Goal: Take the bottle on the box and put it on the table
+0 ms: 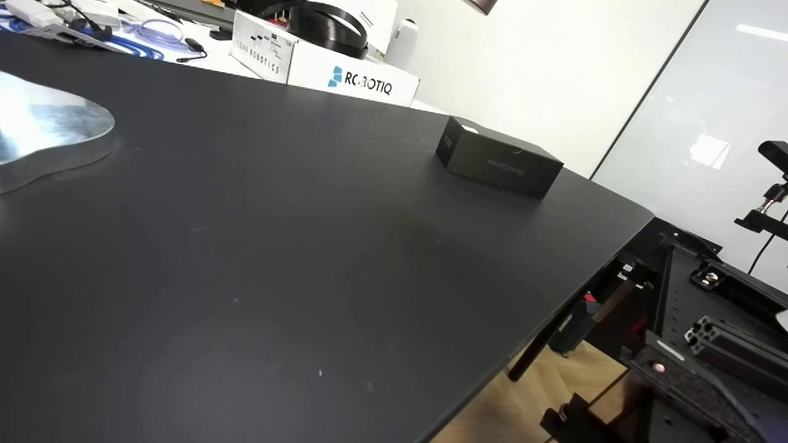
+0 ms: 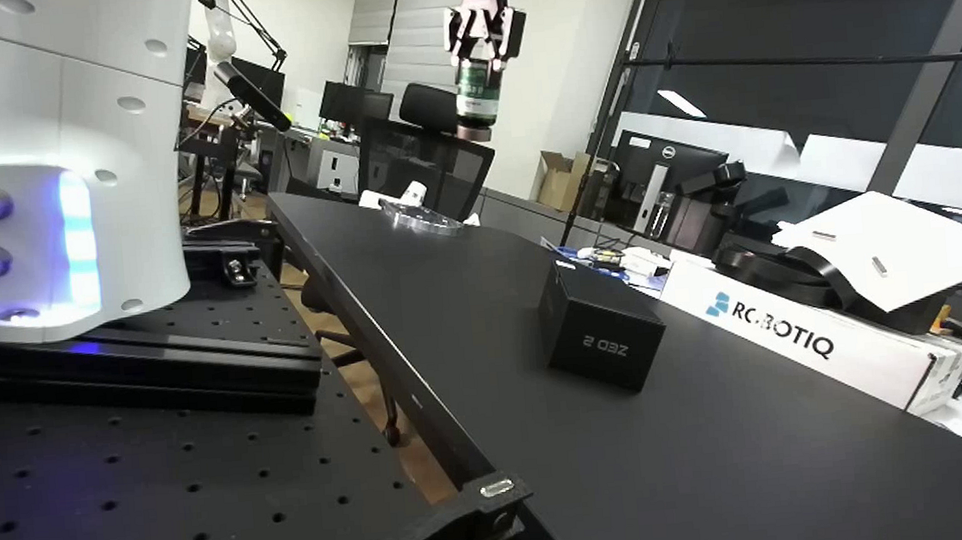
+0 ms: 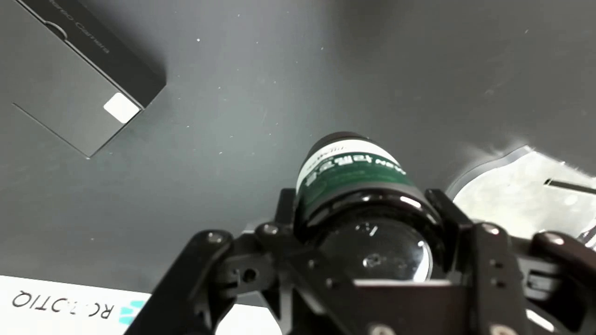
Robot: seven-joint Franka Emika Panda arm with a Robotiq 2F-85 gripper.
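The bottle (image 3: 344, 172), with a green and white label and a dark, glossy end toward the camera, sits between the fingers of my gripper (image 3: 362, 197) in the wrist view. The fingers press on both its sides. In an exterior view my gripper (image 2: 481, 54) holds the bottle (image 2: 477, 94) in the air, slightly tilted, high above the far part of the table (image 2: 734, 430). The black box (image 1: 498, 160) lies on the table (image 1: 246, 246), apart from the bottle; it also shows in an exterior view (image 2: 597, 329) and in the wrist view (image 3: 70, 79). Nothing stands on it.
A clear, shiny plate (image 1: 61, 123) lies on the table; it also shows near the far end (image 2: 421, 217) and right of the gripper (image 3: 517, 195). A white box with blue lettering (image 2: 804, 339) stands along the table's side. The white robot base (image 2: 69, 165) stands beside the table.
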